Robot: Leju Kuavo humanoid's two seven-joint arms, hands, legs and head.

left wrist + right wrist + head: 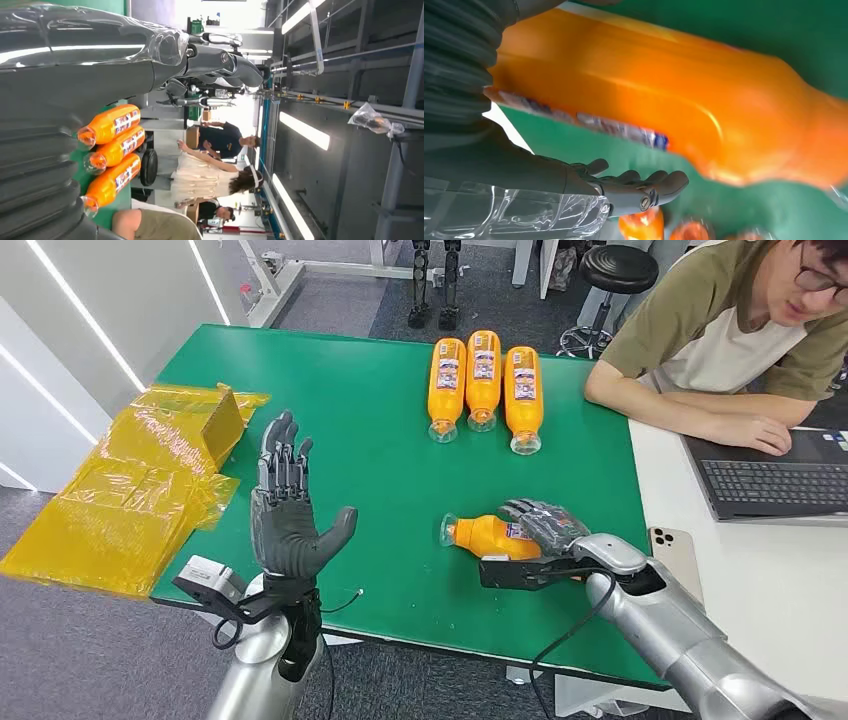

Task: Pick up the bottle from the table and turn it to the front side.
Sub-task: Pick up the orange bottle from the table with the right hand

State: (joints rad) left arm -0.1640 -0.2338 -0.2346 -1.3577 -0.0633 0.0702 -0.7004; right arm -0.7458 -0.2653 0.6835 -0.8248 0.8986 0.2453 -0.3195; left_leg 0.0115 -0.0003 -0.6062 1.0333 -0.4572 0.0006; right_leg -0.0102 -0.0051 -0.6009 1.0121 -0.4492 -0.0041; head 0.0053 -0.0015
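Head view: right hand (545,525) open at lying bottle (487,536) at label end; left hand (290,502) spread, empty. Prob. full, heavy-ish, slick, rolls; grip mid-body.

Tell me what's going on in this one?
A humanoid robot works at a green table. Its right hand is open at an orange bottle lying on its side near the front edge, cap toward the left arm; whether it is lifted cannot be told. The left hand is raised, fingers spread, holding nothing. Three more bottles stand upside down in a row at the far side. A person sits at a laptop beside the table.
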